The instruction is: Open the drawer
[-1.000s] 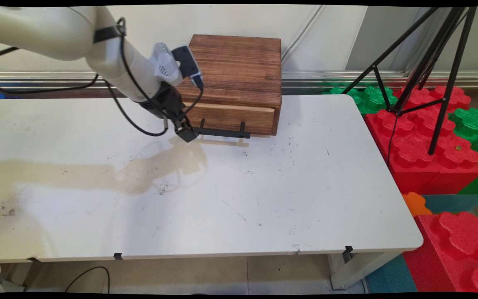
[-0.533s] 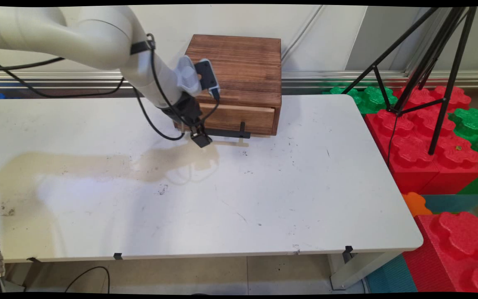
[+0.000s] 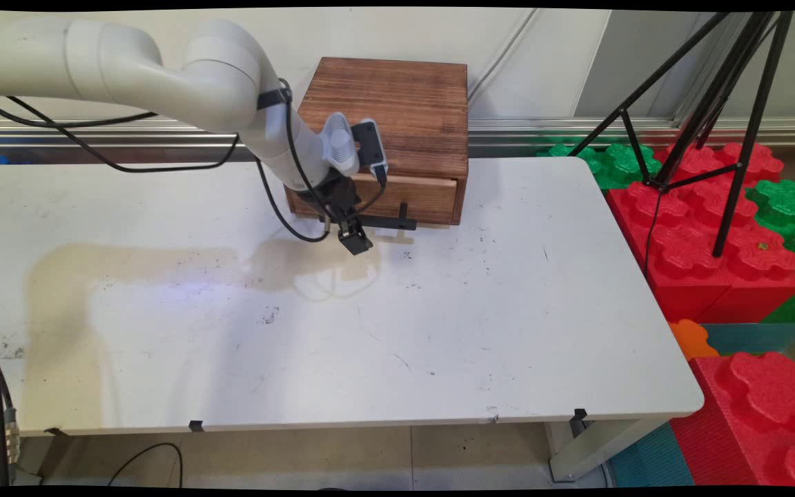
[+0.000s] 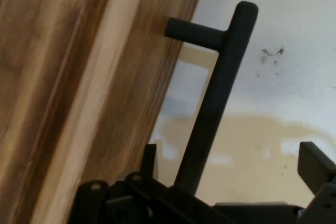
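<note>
Where gripper (image 3: 355, 243) straddles black drawer handle (image 4: 212, 100) of wooden box (image 3: 397, 117), fingers spread apart; no lettering legible.

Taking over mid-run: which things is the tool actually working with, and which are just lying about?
In play: tool, open astride the black handle on the drawer of the wooden box.
Lying about: tripod, red and green foam blocks.

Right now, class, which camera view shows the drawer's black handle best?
The hand view: the handle fills the frame, its bar clear against the white table top, one post joining it to the wooden drawer front. The main view shows the handle small, partly behind the gripper.
</note>
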Motion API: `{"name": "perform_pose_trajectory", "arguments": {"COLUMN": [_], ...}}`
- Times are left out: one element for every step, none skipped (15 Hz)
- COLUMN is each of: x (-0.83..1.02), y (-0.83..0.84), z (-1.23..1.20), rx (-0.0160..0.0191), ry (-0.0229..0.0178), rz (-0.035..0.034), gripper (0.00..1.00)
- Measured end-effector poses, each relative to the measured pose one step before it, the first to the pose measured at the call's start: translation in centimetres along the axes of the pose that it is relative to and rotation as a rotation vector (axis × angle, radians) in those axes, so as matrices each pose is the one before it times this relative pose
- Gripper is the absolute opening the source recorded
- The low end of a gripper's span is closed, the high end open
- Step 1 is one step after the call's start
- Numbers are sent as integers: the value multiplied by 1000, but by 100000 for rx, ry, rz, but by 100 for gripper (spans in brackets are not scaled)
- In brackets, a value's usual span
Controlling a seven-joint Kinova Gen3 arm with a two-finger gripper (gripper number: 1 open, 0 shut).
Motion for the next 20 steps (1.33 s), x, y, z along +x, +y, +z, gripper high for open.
{"name": "perform_pose_trajectory", "arguments": {"x": [90, 115, 123, 63, 21, 58, 39, 53, 39, 43, 24, 47, 25, 27, 42, 55, -21, -7, -26, -49], "y": [-4, -6, 7, 25, 33, 62, 44, 77, 62, 99, 69, 119, 101, 190, 246, 305, 283, 204, 322, 418], "z": [466, 516, 473, 366, 219, 295, 173, 220, 117, 146, 64, 61, 22, 15, -31, -83, -105, -67, -121, -157], "rx": [-838, -916, -876, -815, -586, -789, -489, -621, -408, -488, -276, -400, -256, -496, -519, -490, -398, -295, -413, -500], "ry": [134, 159, 104, -80, -141, -137, -82, -187, -130, -257, -187, -244, -144, -219, -228, -212, -216, -152, -285, -390], "rz": [386, 379, 148, -56, -108, -120, -120, -224, -245, -413, -356, -532, -313, -478, -494, -504, -529, -275, -448, -385], "gripper": [100, 100, 100, 100, 100, 100, 100, 100, 100, 100, 100, 100, 100, 100, 100, 100, 100, 100, 100, 100]}}
